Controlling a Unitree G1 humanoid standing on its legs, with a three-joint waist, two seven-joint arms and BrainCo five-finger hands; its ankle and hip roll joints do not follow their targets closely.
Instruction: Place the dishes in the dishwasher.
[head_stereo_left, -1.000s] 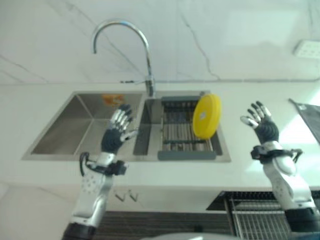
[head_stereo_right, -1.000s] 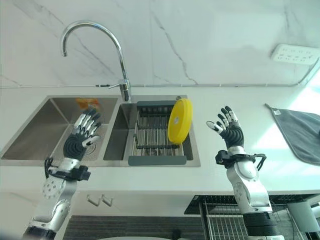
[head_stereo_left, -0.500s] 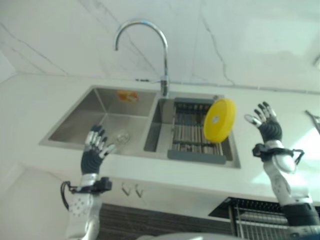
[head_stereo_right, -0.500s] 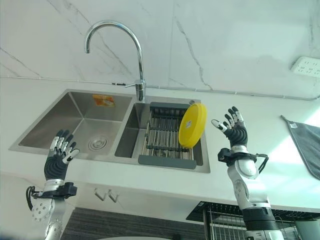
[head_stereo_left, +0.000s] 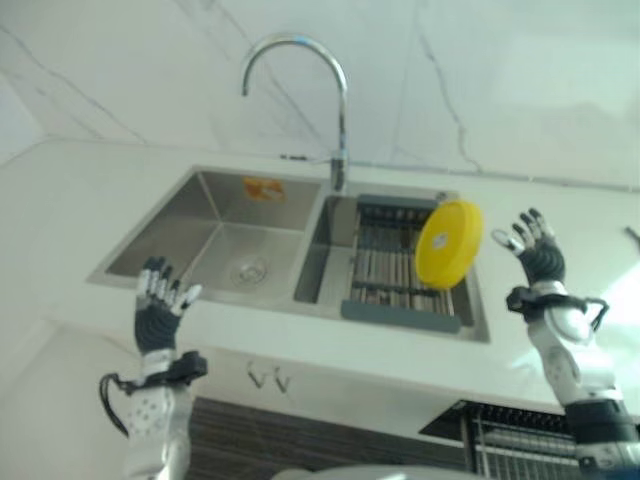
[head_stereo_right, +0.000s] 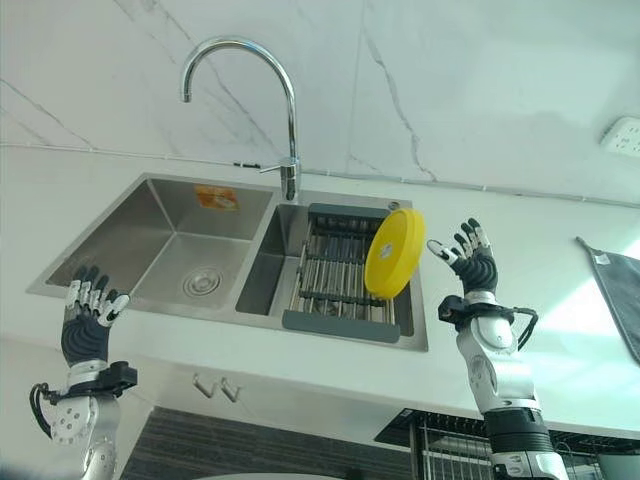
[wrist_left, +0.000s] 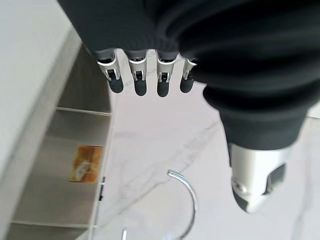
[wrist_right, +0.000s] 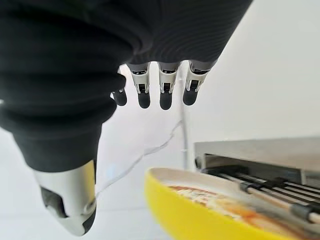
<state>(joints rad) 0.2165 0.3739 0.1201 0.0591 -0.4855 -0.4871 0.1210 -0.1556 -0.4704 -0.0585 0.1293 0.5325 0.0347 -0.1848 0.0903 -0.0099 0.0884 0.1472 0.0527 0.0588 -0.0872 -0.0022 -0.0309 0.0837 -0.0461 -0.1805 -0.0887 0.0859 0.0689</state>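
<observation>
- While upright on edge in sink rack (head_stereo_right: 340, 285), yellow plate (head_stereo_right: 394, 253) untouched.
- Right hand (head_stereo_right: 472, 262) just beside plate, fingers splayed, empty; left hand (head_stereo_right: 85, 322) same, w/ nothing held.
- Risk: careless reach tips plate.

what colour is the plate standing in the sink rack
The plate is yellow, clearest in the right eye view.

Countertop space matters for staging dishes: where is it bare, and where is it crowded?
Bare: the counter strip in front of the sink, and the stretch between the right hand and grey cloth. Crowded: the drying rack, holding the yellow plate.
</observation>
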